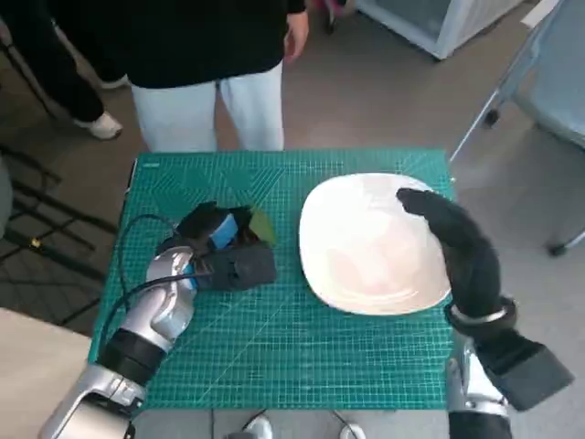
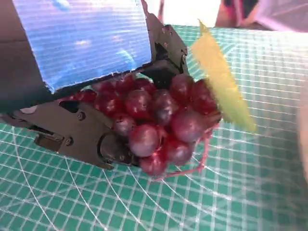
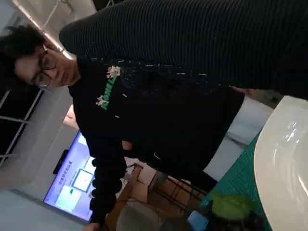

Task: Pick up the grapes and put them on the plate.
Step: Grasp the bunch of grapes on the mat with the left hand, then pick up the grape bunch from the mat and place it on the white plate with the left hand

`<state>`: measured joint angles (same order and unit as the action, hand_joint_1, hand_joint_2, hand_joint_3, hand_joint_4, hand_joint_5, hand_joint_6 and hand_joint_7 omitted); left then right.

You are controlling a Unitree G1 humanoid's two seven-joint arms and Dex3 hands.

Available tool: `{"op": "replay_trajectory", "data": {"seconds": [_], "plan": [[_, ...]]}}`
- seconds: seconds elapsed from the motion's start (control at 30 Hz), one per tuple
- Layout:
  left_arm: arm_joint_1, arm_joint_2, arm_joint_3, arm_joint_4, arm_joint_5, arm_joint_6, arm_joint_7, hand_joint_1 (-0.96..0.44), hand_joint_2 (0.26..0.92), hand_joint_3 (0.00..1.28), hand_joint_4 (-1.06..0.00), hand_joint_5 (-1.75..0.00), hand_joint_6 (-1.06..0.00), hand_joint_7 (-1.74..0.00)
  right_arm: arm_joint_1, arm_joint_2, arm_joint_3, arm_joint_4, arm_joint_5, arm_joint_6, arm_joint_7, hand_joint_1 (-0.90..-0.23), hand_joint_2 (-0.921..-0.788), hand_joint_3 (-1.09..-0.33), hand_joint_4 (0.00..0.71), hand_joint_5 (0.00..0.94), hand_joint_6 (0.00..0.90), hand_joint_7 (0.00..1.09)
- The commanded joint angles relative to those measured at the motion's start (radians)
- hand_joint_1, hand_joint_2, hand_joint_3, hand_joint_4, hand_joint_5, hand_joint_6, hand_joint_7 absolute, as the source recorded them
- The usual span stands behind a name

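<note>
A bunch of dark red grapes (image 2: 159,120) with a yellow-green leaf (image 2: 221,82) sits in my left hand (image 2: 82,43), whose black fingers (image 2: 82,137) close round the bunch just above the green mat. In the head view my left hand (image 1: 219,249) lies on the mat's left half and hides the grapes; only the leaf (image 1: 263,226) shows. The white plate (image 1: 356,247) lies to the right of it, empty. My gloved right hand (image 1: 462,247) lies stretched over the plate's right rim, holding nothing. The right wrist view shows the glove (image 3: 192,43), the plate's rim (image 3: 284,159) and the leaf (image 3: 231,204).
A green cutting mat (image 1: 274,338) covers the small table. A person in a black top and white trousers (image 1: 206,110) stands at the far edge, also seen as the person (image 3: 144,120) in the right wrist view. A cable (image 1: 137,229) runs along my left forearm.
</note>
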<state>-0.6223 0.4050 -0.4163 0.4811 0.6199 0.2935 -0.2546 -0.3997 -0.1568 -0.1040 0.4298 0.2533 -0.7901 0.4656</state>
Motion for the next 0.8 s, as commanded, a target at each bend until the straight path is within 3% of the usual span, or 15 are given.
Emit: {"op": "replay_trajectory", "data": {"seconds": [0.03, 0.8], "plan": [[0.034, 0.012, 0.007, -0.013, -0.007, 0.004, -0.022, 0.0, 0.921, 0.18, -0.55, -1.32, -0.5, -1.28, 0.004, -0.006, 0.001, 0.018, 0.002, 0.002, 0.011, -0.623, -0.921, -0.711, 0.183, 0.001, 0.009, 0.42], [0.038, 0.024, 0.025, -0.039, -0.007, 0.008, -0.025, 0.0, 0.921, 0.18, -0.56, -1.34, -0.49, -1.25, -0.01, -0.002, 0.002, 0.039, 0.014, -0.004, 0.019, -0.624, -0.921, -0.707, 0.185, 0.001, 0.019, 0.4]]}}
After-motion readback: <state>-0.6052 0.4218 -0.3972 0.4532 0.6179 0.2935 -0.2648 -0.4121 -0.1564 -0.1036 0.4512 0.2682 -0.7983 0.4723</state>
